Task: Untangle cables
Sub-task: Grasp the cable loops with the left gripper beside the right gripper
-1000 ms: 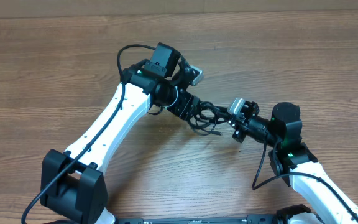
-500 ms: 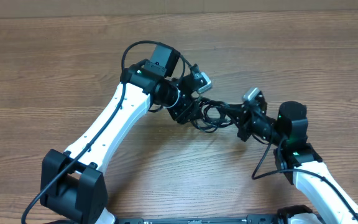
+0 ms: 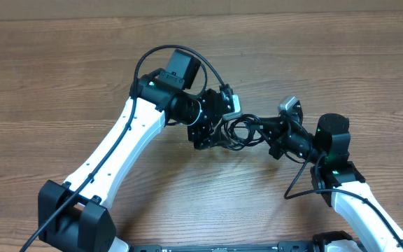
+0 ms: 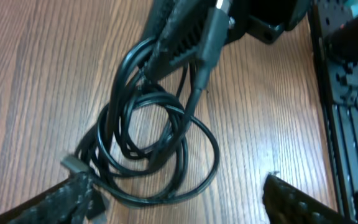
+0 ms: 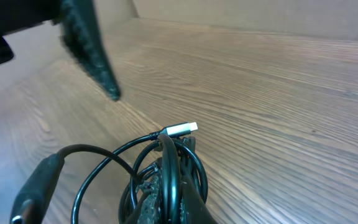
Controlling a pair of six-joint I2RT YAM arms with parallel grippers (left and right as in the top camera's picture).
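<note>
Overhead, table [image 3: 341, 56]: a brown wood-grain top under both arms.
Overhead, cables [image 3: 241, 130]: a small black tangle of loops near the middle of the table, between the two claws.
Overhead, left claw [image 3: 215, 138]: reaches in from the left and sits at the tangle's left edge. From up here I cannot tell how its fingers stand.
Overhead, right claw [image 3: 264, 130]: reaches in from the right, with its tip at the tangle's right edge.
Left wrist, cables [image 4: 107, 180]: several overlapping loops held in the air above the wood, with one strand running up to a black plug [image 4: 209, 31].
Left wrist, left claw [image 4: 178, 190]: the fingers are wide apart. One at the lower left is right against the outer edge of the loops, and the other is well off at the lower right. Nothing is pinched between them.
Left wrist, right claw [image 4: 178, 40]: the fingers are together at the top, pinching the upper part of the loops.
Right wrist, cables [image 5: 166, 163]: loops bunched low in the middle, with a silver plug tip [image 5: 179, 129] poking out above them.
Right wrist, right claw [image 5: 163, 202]: clamped on the bundle at the bottom edge.
Right wrist, left claw: one dark textured finger [image 5: 92, 56] shows at the upper left, apart from the loops.
</note>
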